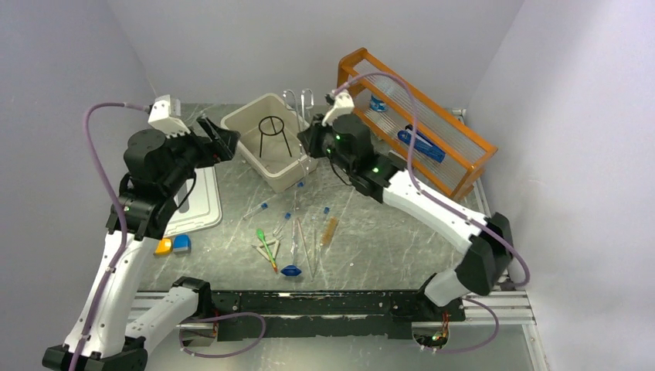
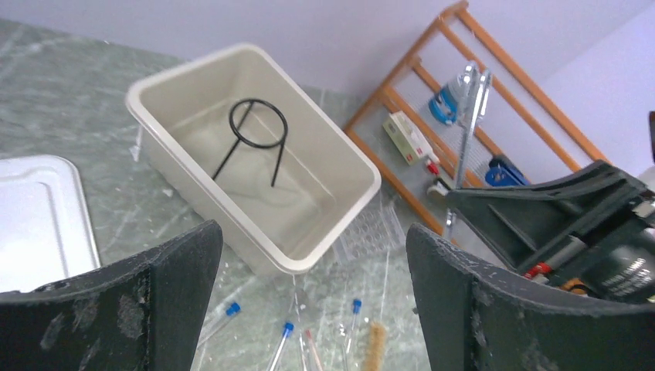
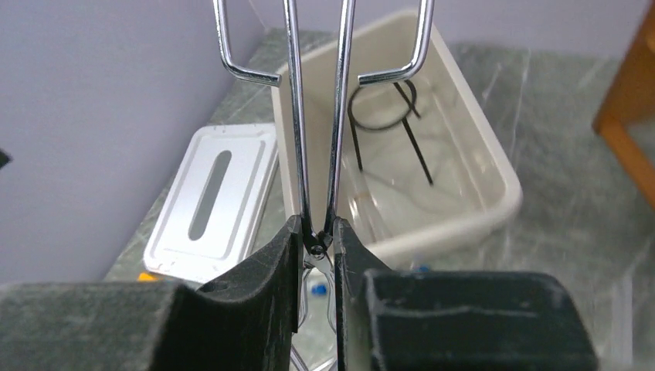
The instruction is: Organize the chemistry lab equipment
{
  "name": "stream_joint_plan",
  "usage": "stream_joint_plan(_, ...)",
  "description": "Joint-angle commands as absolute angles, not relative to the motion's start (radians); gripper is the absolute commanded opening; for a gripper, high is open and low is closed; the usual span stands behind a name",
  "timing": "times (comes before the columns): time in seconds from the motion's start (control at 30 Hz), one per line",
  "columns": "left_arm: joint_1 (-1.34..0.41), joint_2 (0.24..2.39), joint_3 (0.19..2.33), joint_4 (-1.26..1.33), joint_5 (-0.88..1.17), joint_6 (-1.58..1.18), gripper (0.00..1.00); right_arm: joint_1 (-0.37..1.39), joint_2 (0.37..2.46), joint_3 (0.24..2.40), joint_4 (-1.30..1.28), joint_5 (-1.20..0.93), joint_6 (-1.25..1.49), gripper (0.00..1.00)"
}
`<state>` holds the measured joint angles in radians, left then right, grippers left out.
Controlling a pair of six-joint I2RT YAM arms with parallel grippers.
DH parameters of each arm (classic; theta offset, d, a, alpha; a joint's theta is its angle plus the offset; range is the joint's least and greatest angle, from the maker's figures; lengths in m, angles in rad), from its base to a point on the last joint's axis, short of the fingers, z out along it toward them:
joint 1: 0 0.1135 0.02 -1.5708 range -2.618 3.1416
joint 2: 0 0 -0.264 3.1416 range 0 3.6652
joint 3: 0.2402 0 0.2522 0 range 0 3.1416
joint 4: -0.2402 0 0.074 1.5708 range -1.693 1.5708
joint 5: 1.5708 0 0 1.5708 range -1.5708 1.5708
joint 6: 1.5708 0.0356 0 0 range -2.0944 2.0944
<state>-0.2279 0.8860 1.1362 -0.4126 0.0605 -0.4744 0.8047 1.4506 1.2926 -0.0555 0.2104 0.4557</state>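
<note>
Over the grey marbled surface (image 1: pixel 371 232), the right pincer (image 3: pixel 317 236) clamps metal tweezers (image 3: pixel 296 139) by the beige tub (image 3: pixel 463 226); the left pincer (image 2: pixel 313 239) hangs spread wide, empty

The left gripper (image 1: pixel 222 139) hangs raised, fingers spread wide, holding nothing. The right gripper (image 3: pixel 317 232), arm stretched forward, pinches metal tongs (image 3: pixel 337 116) between its fingertips.

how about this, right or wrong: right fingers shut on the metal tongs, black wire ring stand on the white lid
Wrong: the black wire ring stand is inside the beige bin, not on the white lid; the left wrist view shows it. The right fingers are shut on the metal tongs.
</note>
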Motion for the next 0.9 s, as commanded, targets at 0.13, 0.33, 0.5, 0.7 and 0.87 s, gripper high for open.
stream_joint_plan(0.13, -0.224, 0.893, 1.22, -0.532, -0.058, -0.425, 0.91, 0.806, 1.733, 1.533, 0.174, 0.058, 0.168, 0.0)
stream_joint_plan(0.33, -0.224, 0.891, 1.278, -0.594, -0.26, -0.382, 0.95, 0.805, 1.969, 1.739, 0.167, -0.009, 0.14, 0.0)
stream_joint_plan(0.5, -0.224, 0.896, 1.297, -0.604, -0.274, -0.379, 0.95, 0.804, 2.1, 1.817, 0.147, -0.074, 0.139, 0.0)
stream_joint_plan(0.7, -0.224, 0.923, 1.316, -0.627, -0.27, -0.365, 0.95, 0.804, 2.21, 1.901, 0.083, -0.094, 0.114, 0.0)
stream_joint_plan(0.87, -0.224, 0.928, 1.303, -0.623, -0.259, -0.367, 0.95, 0.801, 2.254, 1.917, 0.064, -0.091, 0.111, 0.0)
